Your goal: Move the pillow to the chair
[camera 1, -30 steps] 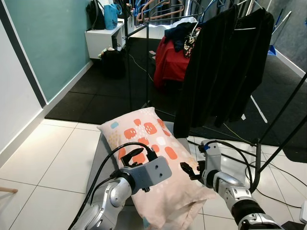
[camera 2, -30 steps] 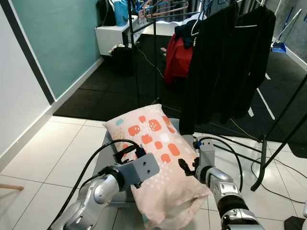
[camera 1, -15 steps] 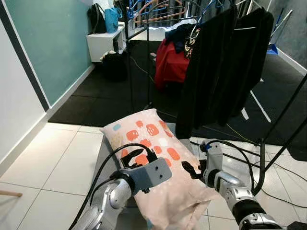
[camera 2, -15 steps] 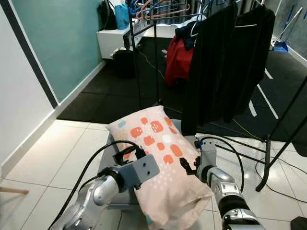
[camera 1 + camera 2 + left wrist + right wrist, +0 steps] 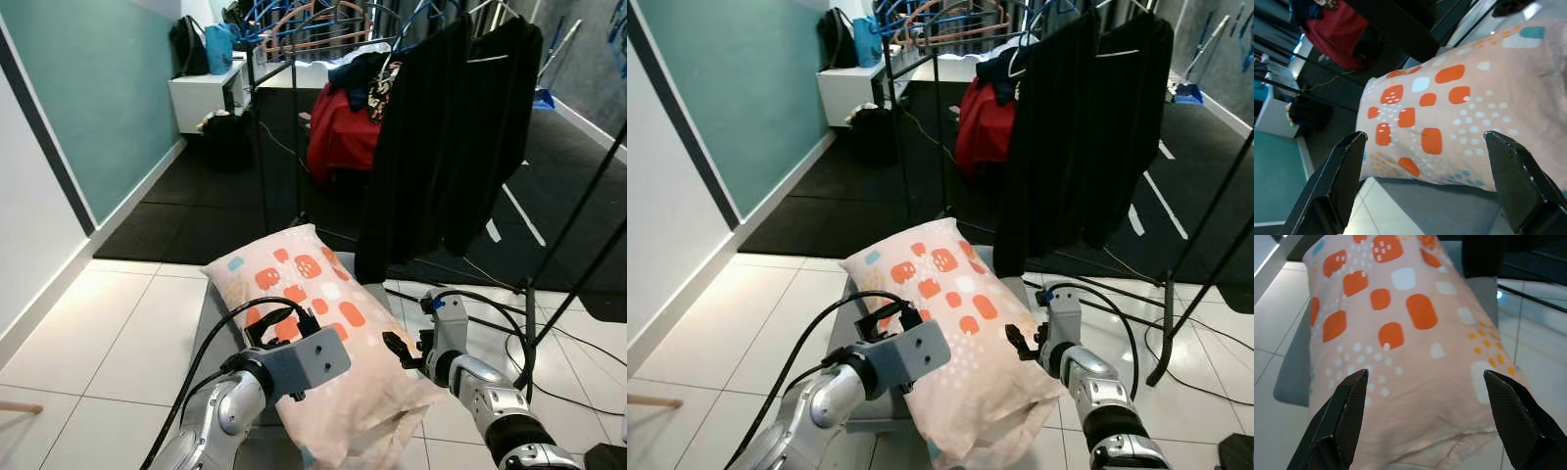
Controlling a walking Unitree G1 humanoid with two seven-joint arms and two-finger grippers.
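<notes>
Peach pillow (image 5: 318,323) sits on the grey chair (image 5: 217,323); we keep left claw (image 5: 1425,186) and right claw (image 5: 1422,418) wide open, empty, flanking it. Next: retract.

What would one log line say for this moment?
pillow: on grey seat | left gripper: open, at pillow | right gripper: open, at pillow

No readable text anywhere in these shots, tbh. The pillow (image 5: 312,323) just has a pattern of orange, white and teal squares and dots, no lettering or brand tag that I can make out. The patterned fabric near the red garment (image 5: 338,137), upper middle of the frame, might carry print, but it's way too small and blurry to read.
</notes>
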